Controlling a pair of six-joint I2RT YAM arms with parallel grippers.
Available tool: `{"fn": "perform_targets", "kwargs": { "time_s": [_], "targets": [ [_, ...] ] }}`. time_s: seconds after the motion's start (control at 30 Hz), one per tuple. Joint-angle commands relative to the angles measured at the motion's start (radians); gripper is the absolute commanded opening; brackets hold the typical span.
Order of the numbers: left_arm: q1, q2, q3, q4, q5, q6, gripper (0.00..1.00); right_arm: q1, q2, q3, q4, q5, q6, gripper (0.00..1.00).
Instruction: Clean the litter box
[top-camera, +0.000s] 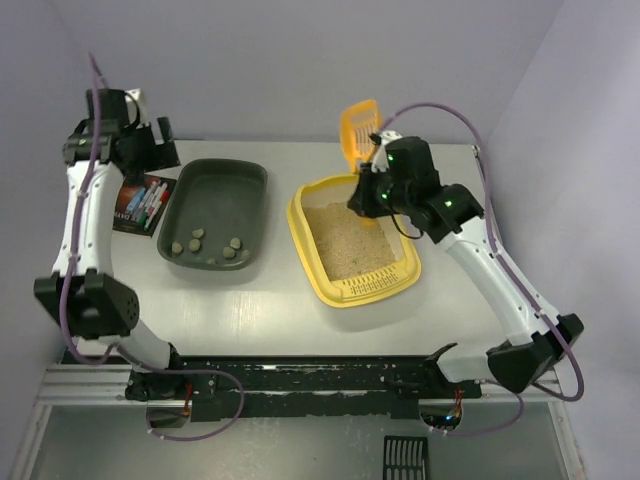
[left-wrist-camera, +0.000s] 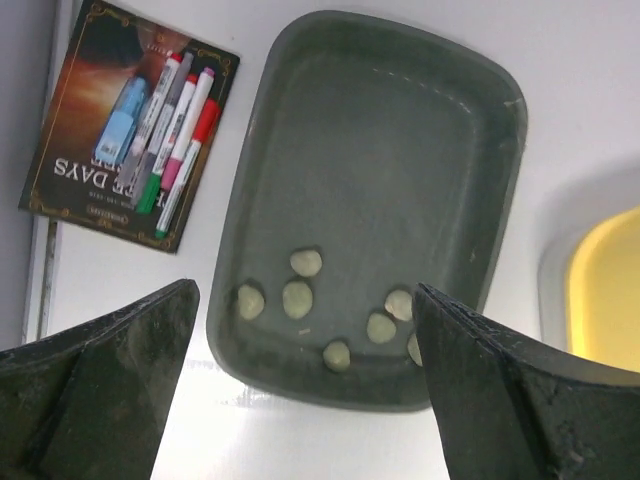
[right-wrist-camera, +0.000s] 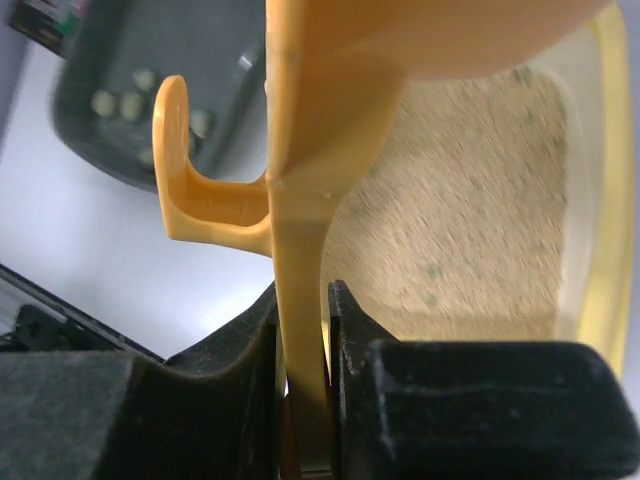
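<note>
The yellow litter box (top-camera: 352, 290) with beige sandy litter sits right of centre, its slotted ledge at the near end; its litter shows in the right wrist view (right-wrist-camera: 480, 200). My right gripper (top-camera: 372, 182) is shut on the handle of the orange slotted scoop (top-camera: 359, 128), holding it raised over the box's far end. The scoop (right-wrist-camera: 300, 260) fills the right wrist view between the jaws (right-wrist-camera: 303, 330). My left gripper (left-wrist-camera: 305, 380) is open and empty, high above the dark grey-green tray (top-camera: 213, 212), which holds several pale clumps (left-wrist-camera: 300, 298).
A dark booklet with several markers on it (top-camera: 145, 203) lies left of the grey-green tray, also in the left wrist view (left-wrist-camera: 130, 120). A black slotted part (top-camera: 406, 458) lies below the table's near edge. Walls close in behind and at both sides.
</note>
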Motion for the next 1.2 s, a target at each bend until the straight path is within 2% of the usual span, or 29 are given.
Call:
{"fn": "perform_targets", "kwargs": {
  "time_s": [0.0, 0.1, 0.27, 0.4, 0.6, 0.77, 1.03, 1.17],
  "targets": [
    [-0.123, 0.113, 0.109, 0.002, -0.085, 0.095, 0.99, -0.114, -0.072, -0.149, -0.073, -0.119, -0.011, 0.0],
    [-0.289, 0.188, 0.216, 0.036, -0.104, 0.208, 0.99, -0.169, -0.147, -0.273, -0.079, -0.109, -0.006, 0.0],
    [-0.401, 0.277, 0.334, 0.133, -0.045, 0.247, 0.99, -0.173, -0.171, -0.396, -0.032, -0.12, -0.012, 0.0],
    [-0.421, 0.364, 0.401, 0.163, -0.033, 0.19, 0.99, -0.184, -0.165, -0.447, 0.04, -0.125, -0.004, 0.0],
    [-0.421, 0.353, 0.322, 0.252, -0.016, 0.174, 0.99, -0.19, -0.122, -0.463, 0.156, -0.149, 0.058, 0.0],
    [-0.433, 0.365, 0.364, 0.189, 0.058, 0.177, 0.99, -0.19, -0.112, -0.482, 0.217, -0.166, 0.073, 0.0],
    [-0.571, 0.452, 0.485, 0.098, 0.14, 0.229, 0.99, -0.19, -0.094, -0.482, 0.222, -0.161, 0.03, 0.0],
    [-0.6, 0.462, 0.447, 0.173, 0.222, 0.231, 0.99, -0.19, -0.123, -0.513, 0.223, -0.184, 0.041, 0.0]
  ]
}}
